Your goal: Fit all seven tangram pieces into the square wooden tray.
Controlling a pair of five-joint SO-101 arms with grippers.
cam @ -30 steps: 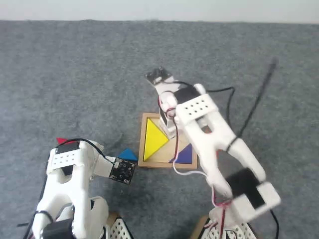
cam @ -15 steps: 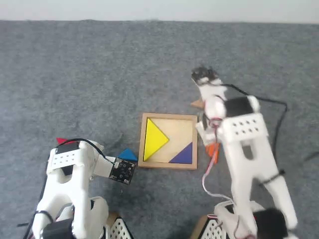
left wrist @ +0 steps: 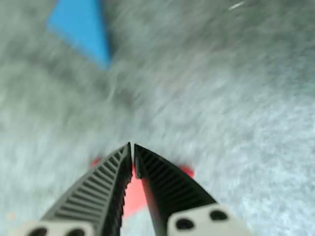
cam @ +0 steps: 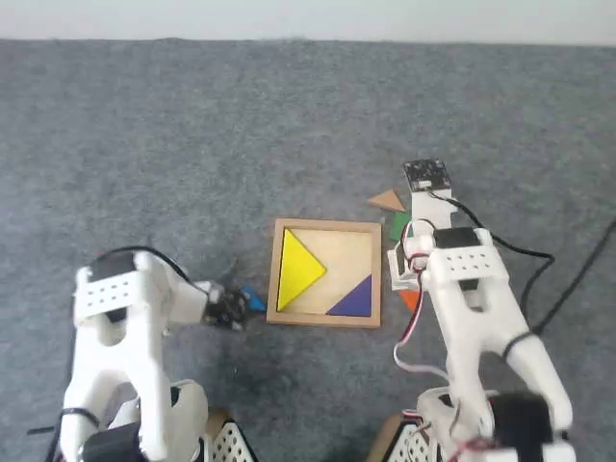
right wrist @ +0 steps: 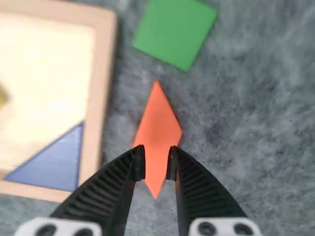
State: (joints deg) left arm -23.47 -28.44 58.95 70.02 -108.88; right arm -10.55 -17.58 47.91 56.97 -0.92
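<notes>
1. High view: the square wooden tray (cam: 273, 279) holds a yellow triangle (cam: 296, 269) and a purple triangle (cam: 354, 299).
2. Left wrist view: the left gripper (left wrist: 132, 147), fingers pressed together, is above a red piece (left wrist: 134, 194).
3. Right wrist view: the right gripper (right wrist: 156, 151), slightly spread, is above an orange parallelogram (right wrist: 158, 120) beside the tray.

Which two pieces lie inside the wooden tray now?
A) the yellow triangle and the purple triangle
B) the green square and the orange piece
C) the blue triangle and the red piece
A: the yellow triangle and the purple triangle sit within the rim of the tray, while the green square and the orange piece lie outside it.
</notes>
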